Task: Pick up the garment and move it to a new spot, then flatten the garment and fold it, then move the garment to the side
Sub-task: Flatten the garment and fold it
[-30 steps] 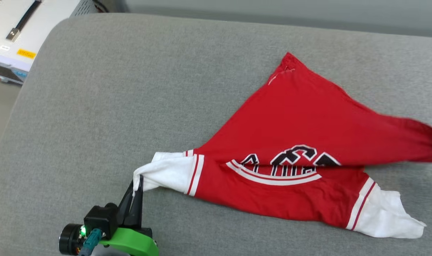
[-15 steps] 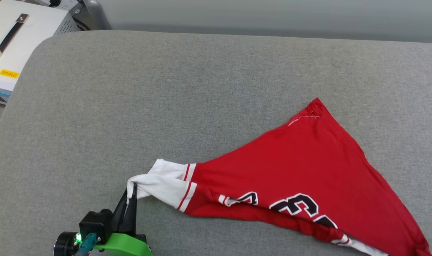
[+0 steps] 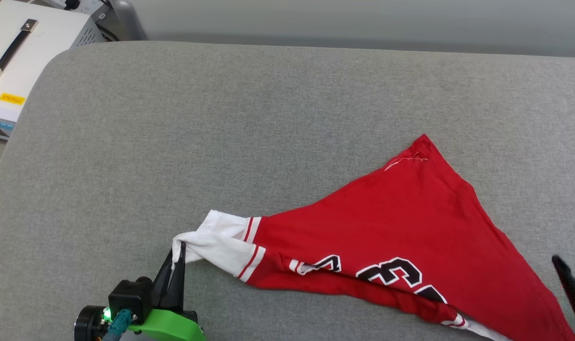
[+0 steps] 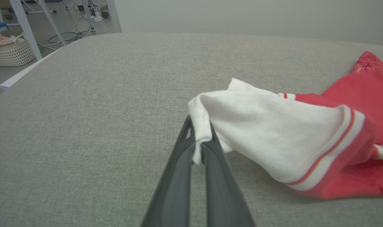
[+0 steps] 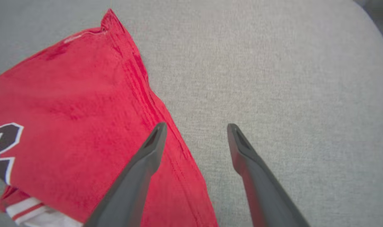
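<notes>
- Broadly, the grey fabric-covered bench carries everything. Its woven cover looks likely to drag on cloth pulled flat across it.
- Lying on the near right part of the bench, the garment forms a rough red triangle, folded over itself along the near edge and not yet flattened.
- By my judgement it will handle as light, limp and a little stretchy. It has no stiffness, so any part not held will sag, bunch or trail, and one grip point will only draw it into a rope.
- On the left, the white sleeve is pulled out to a point and lifted slightly off the bench.
- At that point the left end effector is clamped narrow on the sleeve's cuff edge, with a small tuck of white cloth pinched between the fingers.
- On the right, the right end effector stands spread wide and holds nothing. One finger is over the garment's red side edge, the other over bare bench; contact cannot be told.
- Good places to bite are probably the doubled edges: the stitched red side edge under that finger, or the far corner, which would let the two arms tension the cloth.
- Partly tucked into the near fold, the dark numeral print is likely a little stiffer than the jersey and not a place to grip.
</notes>
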### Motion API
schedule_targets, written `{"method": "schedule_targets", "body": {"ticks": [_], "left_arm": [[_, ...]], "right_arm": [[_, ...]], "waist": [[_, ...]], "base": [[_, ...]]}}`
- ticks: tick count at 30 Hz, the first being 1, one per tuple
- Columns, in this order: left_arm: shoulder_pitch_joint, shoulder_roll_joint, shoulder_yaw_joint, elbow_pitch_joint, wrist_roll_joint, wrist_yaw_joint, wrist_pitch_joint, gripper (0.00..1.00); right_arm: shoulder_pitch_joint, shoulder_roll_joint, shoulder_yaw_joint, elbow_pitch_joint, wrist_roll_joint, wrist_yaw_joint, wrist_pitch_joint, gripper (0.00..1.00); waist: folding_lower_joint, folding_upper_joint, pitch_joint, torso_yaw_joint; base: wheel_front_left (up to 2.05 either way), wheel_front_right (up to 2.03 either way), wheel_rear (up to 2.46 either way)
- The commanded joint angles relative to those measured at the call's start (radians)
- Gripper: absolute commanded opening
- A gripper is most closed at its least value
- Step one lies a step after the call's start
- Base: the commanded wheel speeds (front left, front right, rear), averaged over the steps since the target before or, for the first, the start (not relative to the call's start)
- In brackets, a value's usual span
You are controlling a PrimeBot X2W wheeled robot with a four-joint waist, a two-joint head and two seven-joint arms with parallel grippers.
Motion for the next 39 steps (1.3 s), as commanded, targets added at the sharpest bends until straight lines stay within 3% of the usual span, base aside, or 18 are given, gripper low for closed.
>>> {"method": "schedule_targets", "body": {"ticks": [1, 5, 9, 15, 19, 25, 32, 39], "left_arm": [[-0.013, -0.001, -0.003, -0.008, 0.006, -0.003, -0.006, 0.00], [-0.027, -0.003, -0.017, -0.017, 0.009, -0.004, -0.006, 0.00], [-0.047, -0.006, -0.034, -0.026, 0.011, -0.005, -0.006, 0.00], [-0.084, -0.011, -0.061, -0.043, 0.015, -0.006, -0.006, 0.00], [-0.109, -0.015, -0.078, -0.052, 0.014, -0.006, -0.006, 0.00], [-0.138, -0.021, -0.098, -0.066, 0.009, -0.006, -0.006, 0.00], [-0.164, -0.027, -0.115, -0.069, -0.002, -0.006, -0.006, 0.00], [-0.168, -0.030, -0.126, -0.064, -0.004, -0.006, -0.006, 0.00]], "right_arm": [[-0.044, -0.025, -0.004, -0.036, -0.002, -0.001, -0.008, 1.00], [-0.173, -0.105, 0.022, -0.109, 0.004, -0.001, 0.015, 1.00], [-0.346, -0.187, 0.118, -0.121, 0.031, -0.001, 0.091, 1.00], [-0.625, -0.301, 0.367, 0.000, 0.111, -0.001, 0.300, 1.00], [-0.786, -0.341, 0.549, 0.102, 0.164, -0.001, 0.437, 1.00], [-0.949, -0.341, 0.760, 0.268, 0.182, -0.001, 0.528, 1.00], [-1.046, -0.280, 0.904, 0.486, 0.181, -0.001, 0.434, 1.00], [-1.027, -0.262, 1.079, 0.638, 0.222, -0.001, 0.402, 1.00]], "waist": [[0.0001, -0.0001, 0.002, 0.009], [0.0001, -0.0001, 0.017, 0.028], [0.0001, -0.0001, 0.041, 0.049], [0.0001, -0.0001, 0.088, 0.084], [0.0001, -0.0001, 0.118, 0.104], [0.0001, -0.0001, 0.160, 0.128], [0.0001, -0.0001, 0.205, 0.151], [0.0001, -0.0001, 0.212, 0.162]], "base": [[0.00, 0.00, 0.00], [0.00, 0.00, 0.00], [0.00, 0.00, 0.00], [0.00, 0.00, 0.00], [0.00, 0.00, 0.00], [0.00, 0.00, 0.00], [0.00, 0.00, 0.00], [0.00, 0.00, 0.00]]}}
